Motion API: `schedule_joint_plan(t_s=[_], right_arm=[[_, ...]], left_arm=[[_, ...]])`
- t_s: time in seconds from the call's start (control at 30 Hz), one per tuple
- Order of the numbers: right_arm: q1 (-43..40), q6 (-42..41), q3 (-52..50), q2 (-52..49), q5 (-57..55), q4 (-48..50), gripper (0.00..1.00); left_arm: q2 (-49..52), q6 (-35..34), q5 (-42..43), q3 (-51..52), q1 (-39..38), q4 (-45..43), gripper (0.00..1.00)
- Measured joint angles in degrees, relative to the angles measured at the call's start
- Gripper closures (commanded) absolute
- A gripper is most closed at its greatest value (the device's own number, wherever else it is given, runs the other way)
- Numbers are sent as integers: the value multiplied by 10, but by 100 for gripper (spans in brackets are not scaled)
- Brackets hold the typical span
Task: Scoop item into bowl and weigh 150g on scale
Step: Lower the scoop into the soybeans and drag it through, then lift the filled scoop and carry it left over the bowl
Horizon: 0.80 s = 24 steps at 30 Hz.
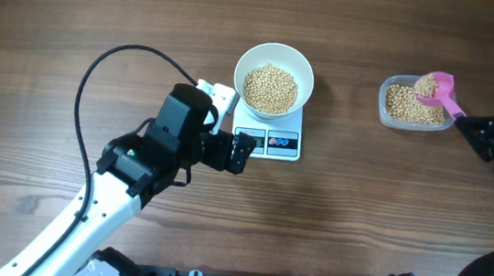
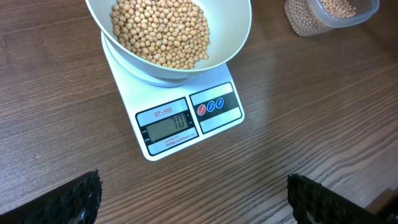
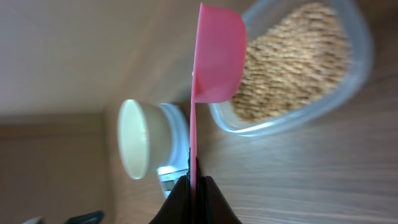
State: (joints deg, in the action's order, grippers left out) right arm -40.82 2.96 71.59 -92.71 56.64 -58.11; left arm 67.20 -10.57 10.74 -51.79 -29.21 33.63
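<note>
Right gripper [image 3: 194, 182] pinches the loaded scoop's [image 3: 217, 56] thin handle, well right of the scale [image 1: 281, 144]; a twist spills beans [image 1: 426, 84]. Left gripper [image 1: 244, 151], released beside the scale, might nudge it.

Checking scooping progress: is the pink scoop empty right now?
No, the pink scoop carries a heap of beans over the clear tub.
</note>
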Motion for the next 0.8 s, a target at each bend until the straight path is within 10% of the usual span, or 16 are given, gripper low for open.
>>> schedule_joint_plan(t_s=[0.37, 0.8], right_arm=[[40, -2, 0, 0, 105, -43, 96], [271, -22, -2, 0, 129, 11, 96]], left_arm=[[0, 0, 0, 0, 0, 0, 0], [0, 0, 0, 0, 0, 0, 0]])
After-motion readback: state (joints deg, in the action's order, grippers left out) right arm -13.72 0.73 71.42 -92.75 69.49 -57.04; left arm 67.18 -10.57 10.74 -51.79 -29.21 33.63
